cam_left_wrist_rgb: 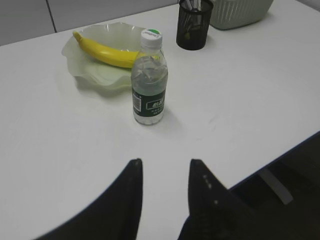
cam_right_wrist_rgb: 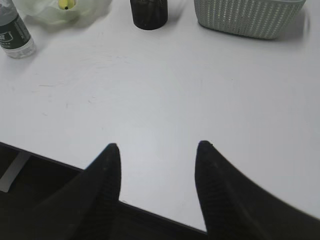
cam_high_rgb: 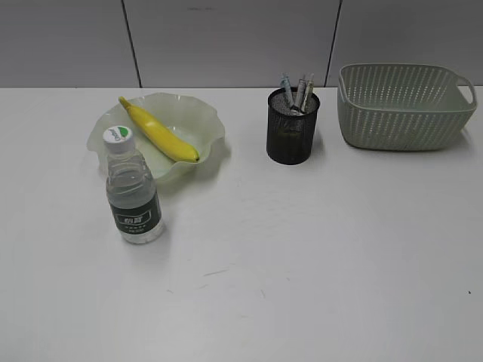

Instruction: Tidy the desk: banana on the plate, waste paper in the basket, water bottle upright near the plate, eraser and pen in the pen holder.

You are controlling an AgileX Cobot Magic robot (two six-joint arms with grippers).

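Water bottle (cam_left_wrist_rgb: 149, 82): dk green label, white writing, unreadable.

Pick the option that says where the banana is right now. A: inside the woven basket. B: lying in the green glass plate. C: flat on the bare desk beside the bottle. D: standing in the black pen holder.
B: the banana lies across the ruffled green plate, just behind the upright water bottle.
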